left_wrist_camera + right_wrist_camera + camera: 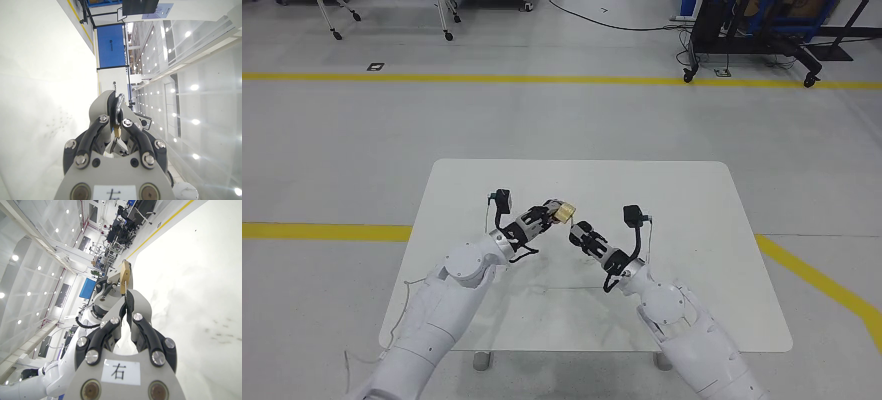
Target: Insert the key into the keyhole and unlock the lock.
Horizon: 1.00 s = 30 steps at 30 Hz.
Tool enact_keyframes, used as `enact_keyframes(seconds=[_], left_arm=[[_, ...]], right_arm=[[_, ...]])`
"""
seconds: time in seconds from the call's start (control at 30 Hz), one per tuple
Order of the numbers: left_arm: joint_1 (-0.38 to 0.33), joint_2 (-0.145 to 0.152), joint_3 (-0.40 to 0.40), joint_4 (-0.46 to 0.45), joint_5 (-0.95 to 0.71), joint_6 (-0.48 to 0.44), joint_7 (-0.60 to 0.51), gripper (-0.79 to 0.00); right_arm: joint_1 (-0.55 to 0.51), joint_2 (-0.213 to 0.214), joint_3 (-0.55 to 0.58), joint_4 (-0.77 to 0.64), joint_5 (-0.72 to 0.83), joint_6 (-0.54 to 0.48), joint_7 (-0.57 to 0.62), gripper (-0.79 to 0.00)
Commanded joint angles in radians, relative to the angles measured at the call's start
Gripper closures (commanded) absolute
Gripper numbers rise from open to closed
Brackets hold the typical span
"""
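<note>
A brass padlock (562,211) hangs above the middle of the white table (682,200), with my left gripper (545,214) shut on it. In the left wrist view the steel shackle (119,102) sticks out between the fingers and the brass body (117,131) shows lower between them. My right gripper (578,234) faces it from the right, shut on the key (123,286). In the right wrist view the key's shaft runs from the pads into the bottom of the lock body (125,273). The key's head is hidden between the fingers (130,302).
Both arms meet over the table's centre. The table top around them carries nothing else, apart from faint dark marks (221,334). Yellow floor lines (542,78) and wheeled racks (752,40) lie far behind.
</note>
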Motion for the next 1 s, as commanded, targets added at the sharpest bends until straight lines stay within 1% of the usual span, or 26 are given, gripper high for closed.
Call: enact_keyframes(seconds=[0.0,0.17,0.27,0.3,0.4,0.6,0.8,0.97], left_arm=[[0.000,0.000,0.002,0.000,0.012,-0.002,0.003,0.000],[-0.005,0.000,-0.006,0.009,0.028,-0.002,0.009,0.000],[-0.012,0.002,-0.020,0.020,0.034,-0.006,0.003,0.000],[-0.014,0.003,-0.024,0.021,0.036,-0.010,-0.004,0.000],[-0.020,0.008,-0.037,0.024,0.026,-0.032,-0.062,0.000],[-0.029,0.013,-0.049,0.041,-0.030,-0.012,-0.201,0.000],[-0.039,0.011,-0.032,0.059,-0.015,0.005,-0.242,0.000],[-0.047,0.008,-0.022,0.069,-0.018,-0.002,-0.257,0.000]], right_arm=[[0.000,0.000,0.000,0.000,-0.004,0.001,0.001,0.000],[-0.002,0.003,0.001,-0.009,-0.024,0.007,0.033,0.000],[-0.005,0.011,0.013,-0.024,-0.040,-0.002,0.119,0.000],[-0.004,0.016,0.017,-0.027,-0.060,-0.011,0.167,0.000],[-0.013,0.030,0.044,-0.039,-0.049,-0.051,0.300,0.000],[-0.042,0.047,0.099,-0.072,-0.016,-0.094,0.367,0.000],[-0.046,0.051,0.105,-0.070,0.043,-0.123,0.402,0.000],[-0.043,0.055,0.108,-0.054,0.045,-0.107,0.409,0.000]])
